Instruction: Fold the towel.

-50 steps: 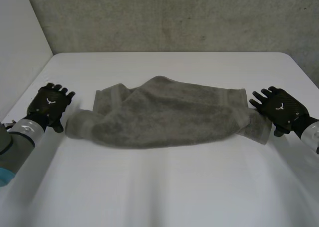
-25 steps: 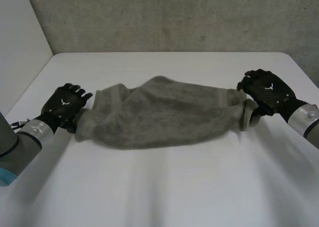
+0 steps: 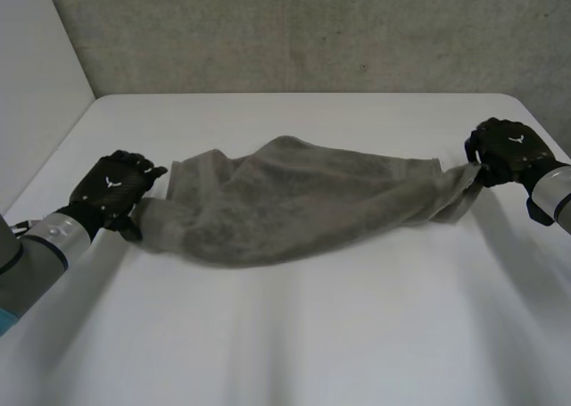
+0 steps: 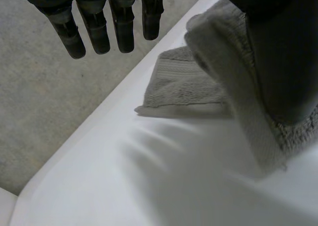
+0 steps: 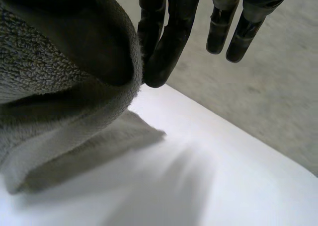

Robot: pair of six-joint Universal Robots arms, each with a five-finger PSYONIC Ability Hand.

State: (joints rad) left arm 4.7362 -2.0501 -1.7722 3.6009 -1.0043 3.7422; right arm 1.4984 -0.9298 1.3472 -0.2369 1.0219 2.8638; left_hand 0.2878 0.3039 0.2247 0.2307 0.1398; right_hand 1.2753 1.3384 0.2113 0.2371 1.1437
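The towel (image 3: 294, 201) lies stretched across the middle of the white table (image 3: 285, 335), bunched and rumpled, its far edge flat and its two ends drawn out sideways toward my hands. My right hand (image 3: 504, 147) has the towel's right end pinched between thumb and one finger (image 5: 164, 52), the others straight, and that end is lifted off the table. My left hand (image 3: 111, 185) is at the left end with its fingers (image 4: 121, 27) straight and clear of the cloth. The end seems draped about my thumb rather than pinched, though that side is dark.
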